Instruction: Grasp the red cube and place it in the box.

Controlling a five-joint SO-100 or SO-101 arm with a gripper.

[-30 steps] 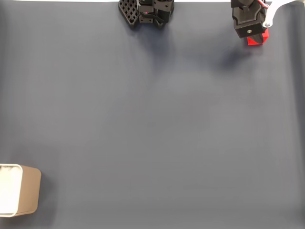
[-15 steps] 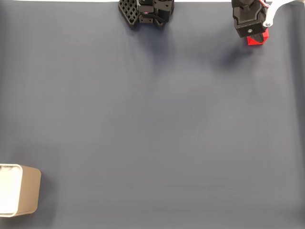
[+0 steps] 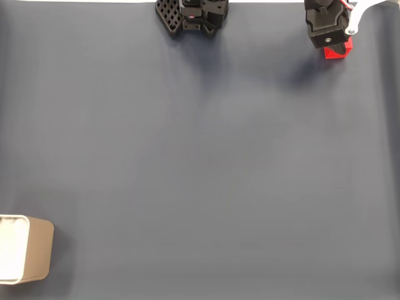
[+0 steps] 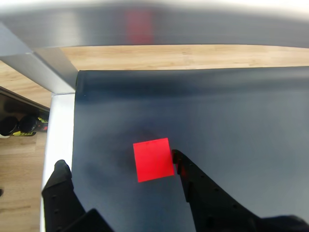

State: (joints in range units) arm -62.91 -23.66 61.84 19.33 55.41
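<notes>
Since one second ago the black arm head at the top right of the fixed view has shifted slightly upward, toward the frame's top edge; cube and box unchanged in position. The small bright red matte cube (image 3: 338,51) sits on the dark grey-blue mat covering the desk (image 3: 206,162), at the far top right of the fixed view, partly hidden under the arm. In the wrist view the cube (image 4: 153,159) shows its top face as a near-square, rotated a few degrees off the frame axes, with no evident long axis and no lettering or marks on it. The black two-finger claw (image 4: 118,164) stands wide, holding nothing: its right finger (image 4: 188,171) has its tip just beside or touching the cube's right edge, contact not resolvable, while its left finger (image 4: 60,181) is well apart from the cube's left edge. The cube thus lies between the fingers, off-centre toward the right one. The small rectangular box with tan outer walls and white interior (image 3: 37,250) rests at the bottom left of the fixed view, cut by the frame's left edge, well apart from cube and claw. No readable writing on any item.
</notes>
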